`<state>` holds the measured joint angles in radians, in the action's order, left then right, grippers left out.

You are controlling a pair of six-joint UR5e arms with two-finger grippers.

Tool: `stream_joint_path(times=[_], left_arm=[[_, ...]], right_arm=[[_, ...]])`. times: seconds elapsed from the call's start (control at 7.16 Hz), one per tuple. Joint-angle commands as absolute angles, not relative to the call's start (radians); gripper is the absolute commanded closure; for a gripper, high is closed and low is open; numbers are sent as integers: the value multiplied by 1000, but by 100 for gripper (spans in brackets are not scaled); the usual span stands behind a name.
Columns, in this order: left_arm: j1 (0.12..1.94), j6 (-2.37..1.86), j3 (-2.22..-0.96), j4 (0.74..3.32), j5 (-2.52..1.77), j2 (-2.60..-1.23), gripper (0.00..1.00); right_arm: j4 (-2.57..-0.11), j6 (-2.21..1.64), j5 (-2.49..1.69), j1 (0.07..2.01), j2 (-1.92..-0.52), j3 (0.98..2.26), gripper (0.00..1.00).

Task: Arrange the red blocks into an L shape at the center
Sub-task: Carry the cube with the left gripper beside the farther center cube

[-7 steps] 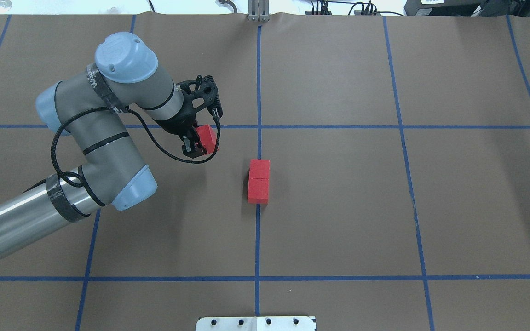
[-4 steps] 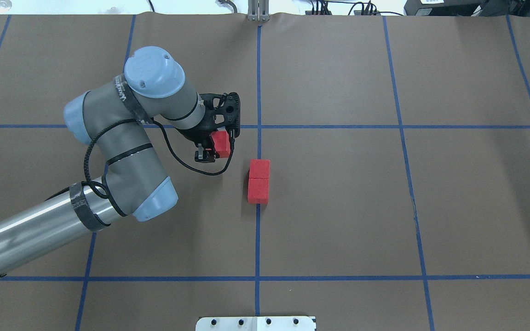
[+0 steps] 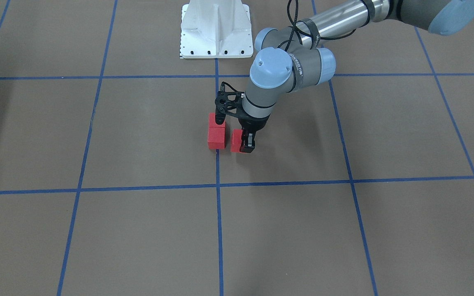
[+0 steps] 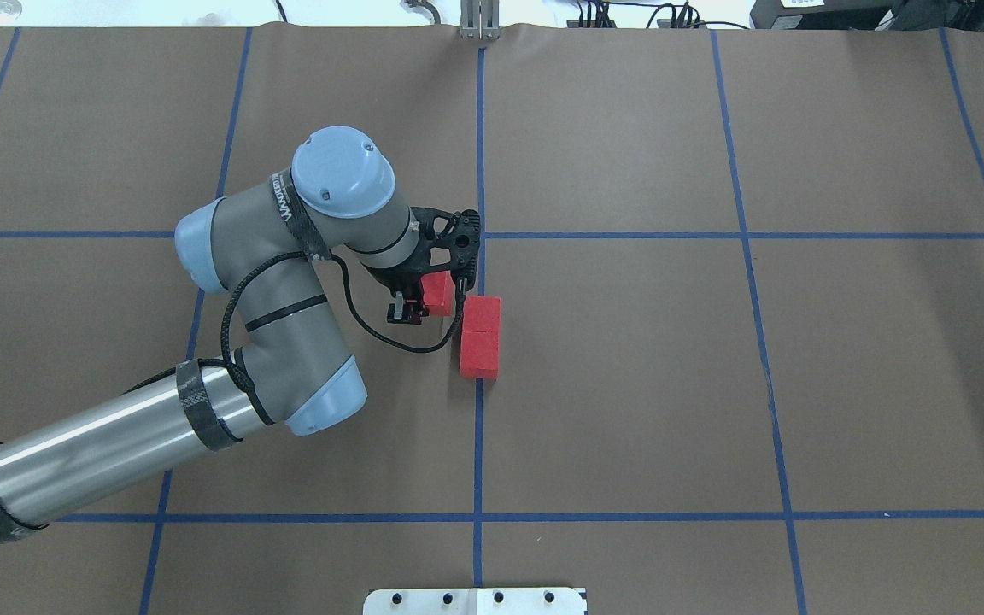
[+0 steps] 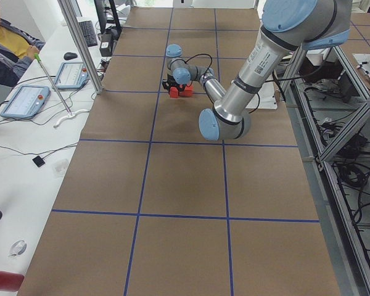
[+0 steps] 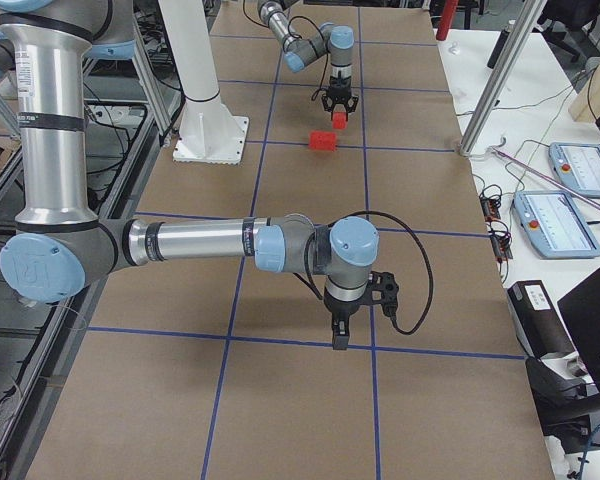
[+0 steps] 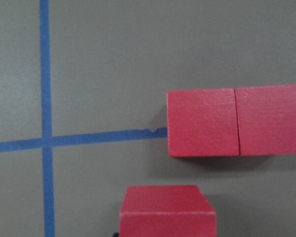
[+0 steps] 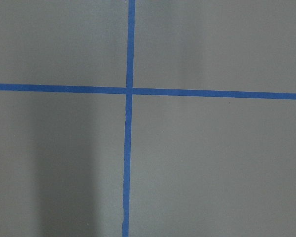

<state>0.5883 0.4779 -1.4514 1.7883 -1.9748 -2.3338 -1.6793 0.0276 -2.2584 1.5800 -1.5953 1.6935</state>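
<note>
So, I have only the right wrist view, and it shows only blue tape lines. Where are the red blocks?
Observer: Two blocks lie touching, in a row on the centre line.
Operator: And the last one?
Observer: The left tool holds the third block beside the row's far end, with a small gap.
Operator: Is my right arm close to them?
Observer: No. The right tool hangs far from all three.

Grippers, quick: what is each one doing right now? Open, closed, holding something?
Left gripper: closed on a red block.
Right gripper: cannot be told; it shows only in a side view.
</note>
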Motion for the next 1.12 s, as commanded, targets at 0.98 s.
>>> stream_joint_path(times=[0.98], left_arm=[[537, 466, -1425, 1709, -1927, -2373, 98]], right_arm=[[-1680, 28, -2260, 1580, -1597, 1692, 0]])
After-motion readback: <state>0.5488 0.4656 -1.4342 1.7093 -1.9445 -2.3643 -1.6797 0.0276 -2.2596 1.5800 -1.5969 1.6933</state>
